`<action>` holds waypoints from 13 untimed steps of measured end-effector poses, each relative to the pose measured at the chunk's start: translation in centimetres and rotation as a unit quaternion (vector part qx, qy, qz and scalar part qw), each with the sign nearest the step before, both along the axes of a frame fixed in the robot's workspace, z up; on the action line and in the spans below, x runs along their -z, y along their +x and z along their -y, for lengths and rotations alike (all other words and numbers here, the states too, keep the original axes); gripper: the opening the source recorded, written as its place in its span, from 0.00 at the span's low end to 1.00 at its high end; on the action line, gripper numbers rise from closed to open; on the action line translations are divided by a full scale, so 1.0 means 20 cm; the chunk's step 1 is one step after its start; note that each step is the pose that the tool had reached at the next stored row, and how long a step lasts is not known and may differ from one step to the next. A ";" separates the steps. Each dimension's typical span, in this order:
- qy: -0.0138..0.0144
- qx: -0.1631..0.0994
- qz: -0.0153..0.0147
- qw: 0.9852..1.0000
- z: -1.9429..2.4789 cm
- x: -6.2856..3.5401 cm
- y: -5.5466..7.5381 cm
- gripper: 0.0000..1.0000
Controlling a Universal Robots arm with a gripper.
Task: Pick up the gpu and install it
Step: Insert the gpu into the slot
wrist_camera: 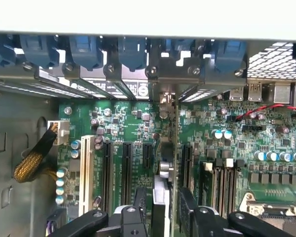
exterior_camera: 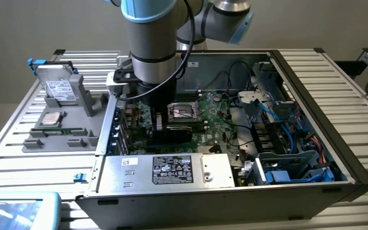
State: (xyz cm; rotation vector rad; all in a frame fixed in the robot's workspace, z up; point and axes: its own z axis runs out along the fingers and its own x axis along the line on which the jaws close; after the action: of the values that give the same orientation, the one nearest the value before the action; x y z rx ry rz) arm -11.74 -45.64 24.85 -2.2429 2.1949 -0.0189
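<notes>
While the arm reaches straight down into the open computer case (exterior_camera: pixel 337 158), its tool (wrist_camera: pixel 163 207) sits low over the motherboard (wrist_camera: pixel 266 143), straddling the gpu (wrist_camera: pixel 164 170). The card stands on edge in an expansion slot, seen edge-on as a thin vertical strip, with its silver bracket (wrist_camera: pixel 164 101) reaching to the rear slot openings under the blue clips (wrist_camera: pixel 130 52). The tool's fingers (wrist_camera: pixel 187 205) stand slightly apart on either side of the card; I cannot tell whether they touch it. The upright pose suits pressing the card into its slot. Outside the case, a silver drive (exterior_camera: pixel 63 91) leans in a grey holder (exterior_camera: pixel 63 136) on the table (exterior_camera: pixel 17 163).
</notes>
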 end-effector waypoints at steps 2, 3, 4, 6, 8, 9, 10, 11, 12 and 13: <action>0.000 0.000 0.000 1.000 0.000 -0.045 0.00 0.41; 0.000 0.000 0.000 1.000 0.000 -0.068 0.00 0.41; 0.000 0.000 0.000 1.000 0.000 -0.091 0.00 0.41; 0.000 0.000 0.000 1.000 0.000 -0.135 0.00 0.41; 0.000 0.000 0.000 1.000 0.000 -0.181 0.00 0.41; 0.000 0.000 0.000 1.000 0.000 -0.205 0.00 0.41; 0.000 0.000 0.000 1.000 0.000 -0.226 0.00 0.41; -0.001 0.000 0.000 1.000 0.000 -0.247 0.00 0.41; -0.001 0.000 0.000 1.000 0.000 -0.251 0.00 0.41; -0.001 0.000 0.000 1.000 0.000 -0.250 0.00 0.41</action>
State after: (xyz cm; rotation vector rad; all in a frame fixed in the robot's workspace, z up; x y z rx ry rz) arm -11.74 -45.64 29.85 -2.2435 2.1954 -0.0202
